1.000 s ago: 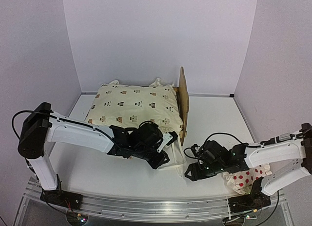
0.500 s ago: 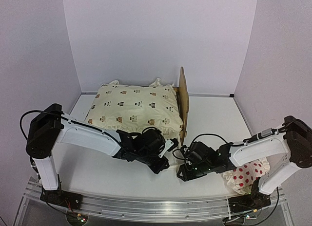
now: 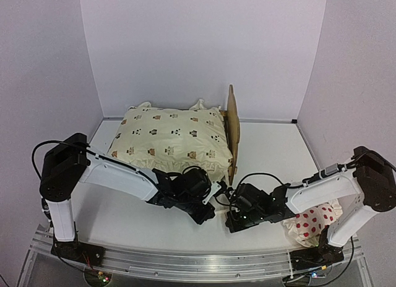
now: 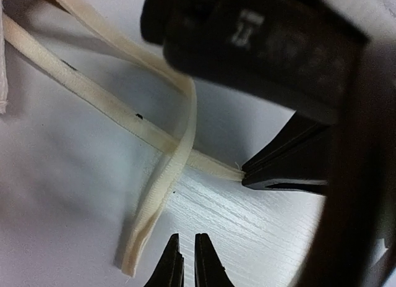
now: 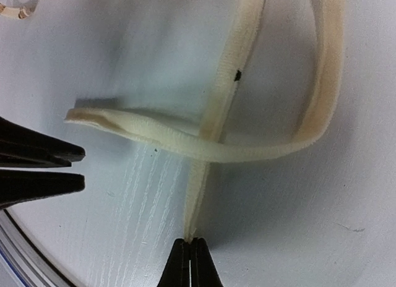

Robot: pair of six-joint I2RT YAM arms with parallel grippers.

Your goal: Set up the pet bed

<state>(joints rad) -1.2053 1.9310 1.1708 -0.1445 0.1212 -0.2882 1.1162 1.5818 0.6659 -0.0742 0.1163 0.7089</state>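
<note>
The pet bed (image 3: 232,123) is light plywood. Its tall scalloped headboard stands upright on edge, and the near end of that board comes down just beyond the spot where the two sets of fingers meet. The rest of the frame stretches away from the fingers to their far left and is almost wholly covered. Lying in the bed is a puffy cream ruffled cover (image 3: 170,138) printed with small animal motifs. It fills the frame from rail to rail, and its ruffle spills over the near side towards the left fingers.

On the white desk (image 3: 272,151), two flat cream straps cross directly between the fingers. The right fingers (image 5: 190,262) are pressed fully together and pinch the very end of the straighter strap (image 5: 223,101), which runs away from them. The looping strap (image 5: 322,83) curves over the first one, and its free end lies just beside the left fingers' tips without touching them. The left fingers (image 4: 176,265) are almost together, with a thin slit of desk showing between the tips. They hold nothing. Both pairs of fingers sit low over the desk, tips nearly facing each other.

A white red-dotted pillow (image 3: 312,226) lies well behind the right fingers, under that arm, at the desk's near right corner.
</note>
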